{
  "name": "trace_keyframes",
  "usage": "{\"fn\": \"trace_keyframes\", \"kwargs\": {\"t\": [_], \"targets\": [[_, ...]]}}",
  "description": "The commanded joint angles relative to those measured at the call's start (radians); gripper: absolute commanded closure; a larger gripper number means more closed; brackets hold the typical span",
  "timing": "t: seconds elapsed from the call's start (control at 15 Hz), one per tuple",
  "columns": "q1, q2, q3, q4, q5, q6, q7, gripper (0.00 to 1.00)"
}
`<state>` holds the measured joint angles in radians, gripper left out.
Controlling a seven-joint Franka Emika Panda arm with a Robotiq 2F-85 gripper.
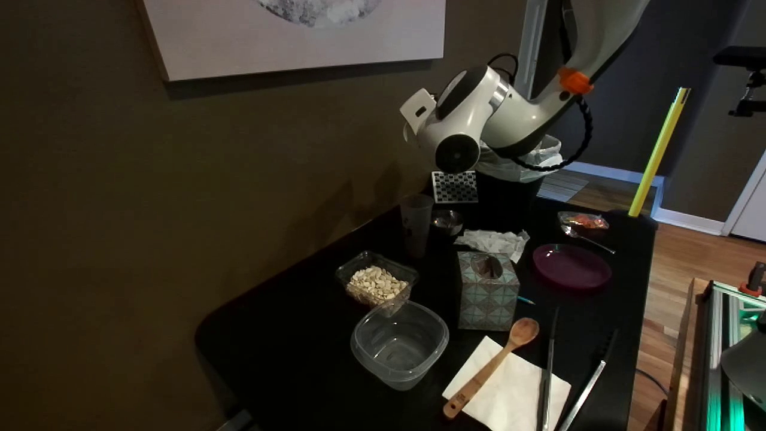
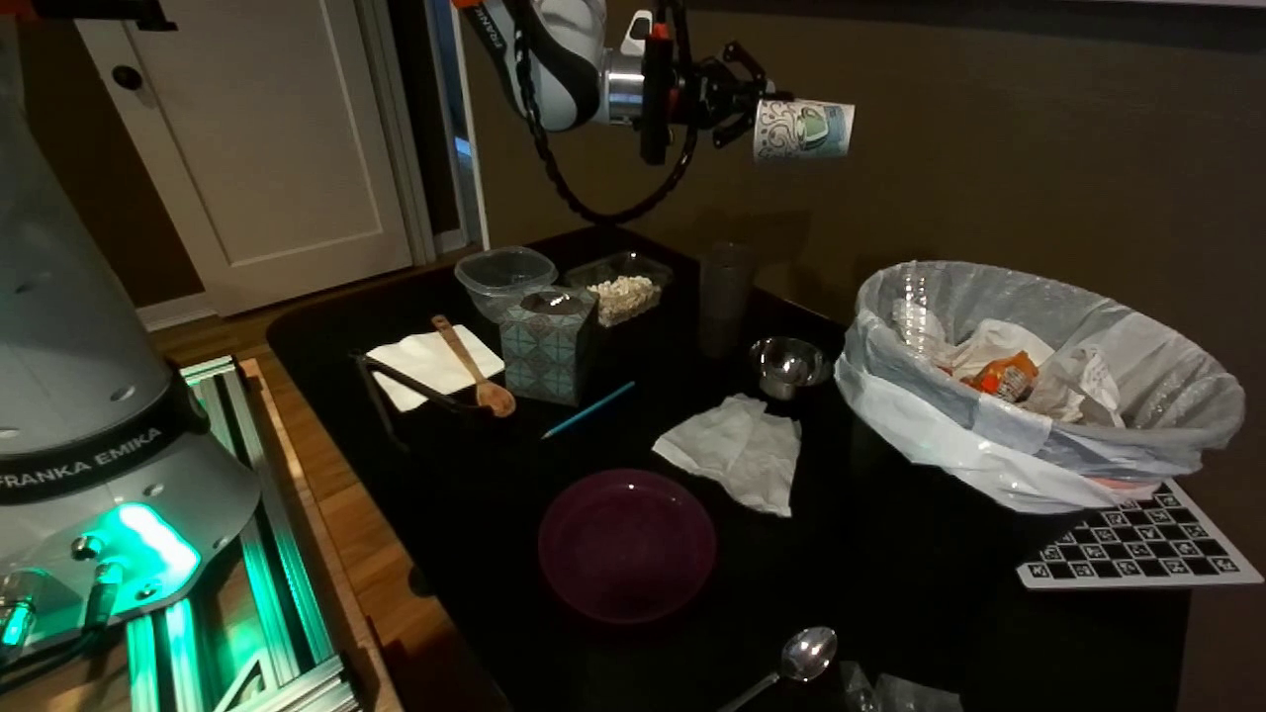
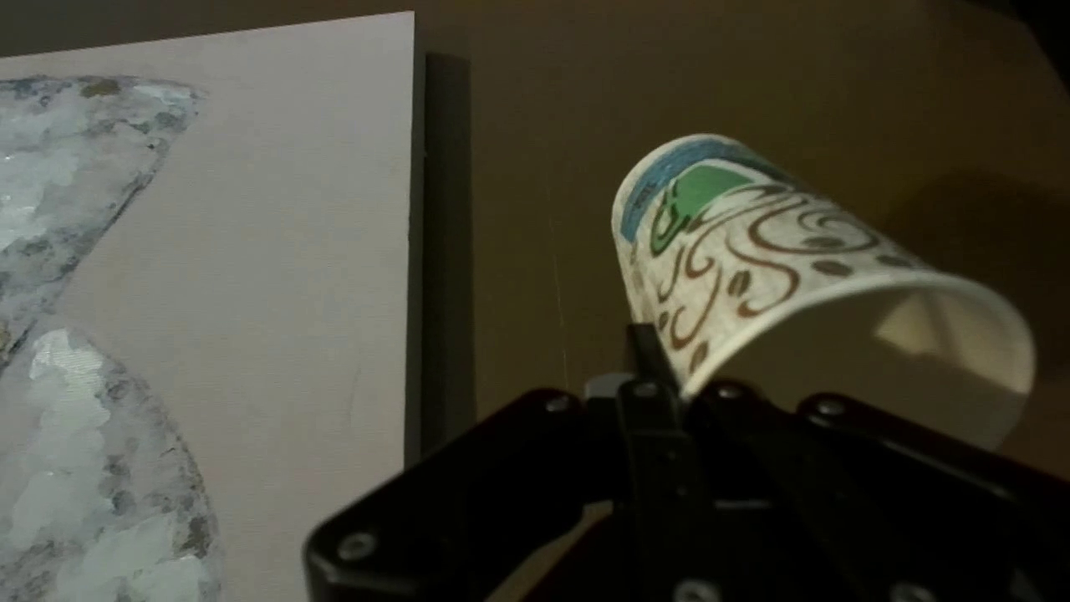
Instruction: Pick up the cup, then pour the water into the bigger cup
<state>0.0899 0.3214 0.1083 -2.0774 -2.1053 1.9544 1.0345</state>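
In the wrist view, the black two-fingered hand (image 3: 679, 395) is closed tightly on the small white paper cup (image 3: 777, 242) with its printed brown swirls and blue-and-green motif, pinching its side at the rim. The cup is tipped over, base toward 10 or 11 o'clock and open mouth toward 4 or 5. At 9 o'clock a pale canvas with a mottled grey shape (image 3: 318, 209) hangs on the brown wall (image 3: 518, 209).

In an exterior view, the white-and-black jointed robot arm (image 2: 559, 69) holds the cup in mid-air, nearly level, its base toward 3 o'clock. The tall, slim, greyish see-through tumbler (image 2: 725, 302) stands upright on the black-topped bench (image 2: 890, 593), at 7 o'clock from the cup and well apart from it. From the tumbler, a shiny round metal bowl (image 2: 788, 378) stands near it between 4 and 5 o'clock, a crumpled white paper napkin (image 2: 737, 450) lies at 6, a round dark-purple plate (image 2: 628, 544) toward 7 and a blue pencil (image 2: 588, 409) toward 8.

In an exterior view, a clear plastic tub of pale, flat pieces (image 1: 365, 261) sits at 7 o'clock from the tumbler, a deep, squarish clear tub (image 1: 395, 353) at 6, and a tissue box patterned with teal triangles (image 1: 488, 299) between 4 and 5. A wooden spoon (image 1: 492, 365) lies across a flat white napkin (image 1: 520, 395) at 5. Here the arm blocks the view of the hand.
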Motion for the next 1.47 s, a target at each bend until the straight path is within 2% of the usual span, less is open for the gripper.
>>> {"fn": "trace_keyframes", "kwargs": {"t": [0.0,0.33,0.6,0.8,1.07,1.13,1.33,1.4], "targets": [[-0.001,-0.025,0.010,-0.039,-0.027,-0.028,0.025,0.99],[-0.033,-0.076,0.019,-0.039,0.028,0.117,0.049,0.99],[-0.092,-0.187,0.000,-0.034,0.141,0.437,0.003,0.99],[-0.134,-0.267,-0.045,-0.025,0.323,0.669,-0.115,0.99],[-0.184,-0.312,-0.104,-0.066,0.613,0.936,-0.384,0.99],[-0.176,-0.313,-0.129,-0.089,0.700,0.974,-0.460,0.99],[-0.195,-0.291,-0.138,-0.169,0.922,1.075,-0.639,0.99],[-0.181,-0.284,-0.150,-0.203,1.007,1.089,-0.707,0.99]]}}
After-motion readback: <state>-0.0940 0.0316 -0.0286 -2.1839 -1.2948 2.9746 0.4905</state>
